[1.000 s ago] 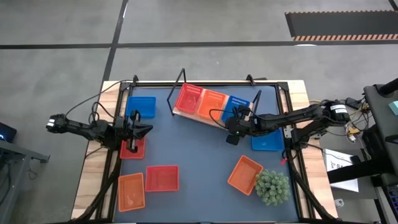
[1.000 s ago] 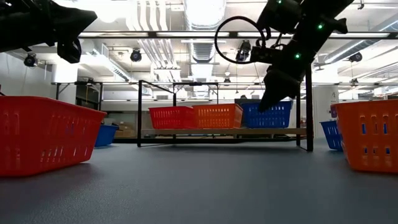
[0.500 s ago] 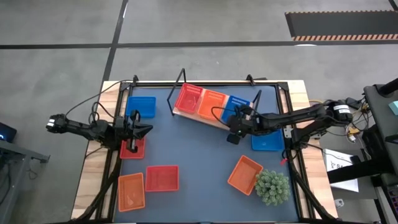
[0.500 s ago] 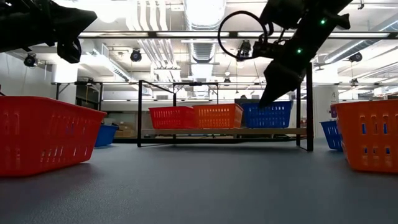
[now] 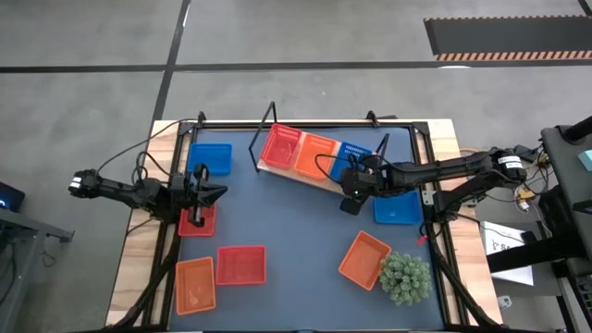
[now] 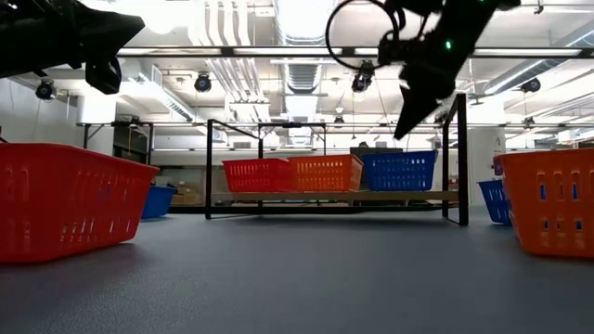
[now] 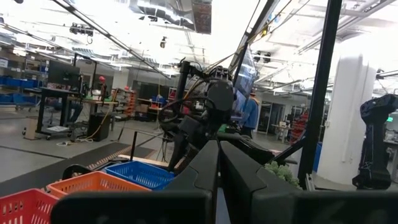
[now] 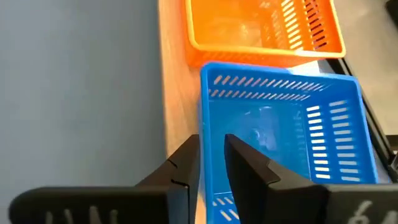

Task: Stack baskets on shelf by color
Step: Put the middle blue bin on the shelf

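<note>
On the shelf (image 6: 325, 196) at the far middle of the table, a red basket (image 5: 280, 146), an orange one (image 5: 315, 154) and a blue one (image 6: 399, 172) stand side by side. My right gripper (image 6: 401, 130) hangs slanting down over the blue basket's right end, clear of it, its fingers (image 8: 186, 163) a narrow gap apart with nothing between them. At the table's left, my left gripper (image 5: 218, 192) is shut and empty above another red basket (image 5: 196, 220).
Loose baskets rest on the tabletop: blue (image 5: 210, 157) far left, red (image 5: 241, 265) and orange (image 5: 194, 285) near left, orange (image 5: 363, 260) near right, blue (image 5: 398, 209) under my right arm. A green spiky plant (image 5: 405, 278) stands near right.
My right gripper has risen from the rim of the blue basket on the shelf and now hangs clear above it. The blue basket has stayed in place on the shelf beside the orange one.
</note>
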Motion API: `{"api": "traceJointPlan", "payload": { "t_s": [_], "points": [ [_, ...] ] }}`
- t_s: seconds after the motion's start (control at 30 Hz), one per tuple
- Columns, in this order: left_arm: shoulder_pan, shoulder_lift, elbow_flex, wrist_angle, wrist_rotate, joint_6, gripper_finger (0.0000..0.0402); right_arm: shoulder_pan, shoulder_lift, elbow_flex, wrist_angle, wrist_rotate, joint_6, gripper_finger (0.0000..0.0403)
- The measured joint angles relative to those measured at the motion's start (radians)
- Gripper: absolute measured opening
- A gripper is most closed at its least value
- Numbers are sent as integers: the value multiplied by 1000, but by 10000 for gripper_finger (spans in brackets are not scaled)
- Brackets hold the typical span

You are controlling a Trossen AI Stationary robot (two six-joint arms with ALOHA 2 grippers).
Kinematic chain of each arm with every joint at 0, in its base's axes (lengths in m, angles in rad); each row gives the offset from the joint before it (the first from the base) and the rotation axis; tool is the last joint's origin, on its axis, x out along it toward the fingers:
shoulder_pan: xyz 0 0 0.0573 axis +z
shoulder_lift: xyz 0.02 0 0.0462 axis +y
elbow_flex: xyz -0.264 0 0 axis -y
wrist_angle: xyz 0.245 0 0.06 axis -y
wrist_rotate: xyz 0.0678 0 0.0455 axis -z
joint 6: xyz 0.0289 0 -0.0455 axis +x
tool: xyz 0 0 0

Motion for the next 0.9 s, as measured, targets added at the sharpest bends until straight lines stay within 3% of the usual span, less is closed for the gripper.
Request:
{"api": "traceJointPlan", "payload": {
  "t_s": [0.3,0.6,0.77,0.9],
  "points": [
    [0,1,0,-1,0,1,0,-1,84,197,-79,-3,-58,22],
    [0,2,0,-5,0,3,0,-66,304,435,-477,-48,-65,9],
    [0,2,0,-4,0,2,0,-92,366,464,-563,-127,-107,8],
    [0,2,0,-4,0,2,0,-93,380,463,-593,-130,-114,8]
  ]
}}
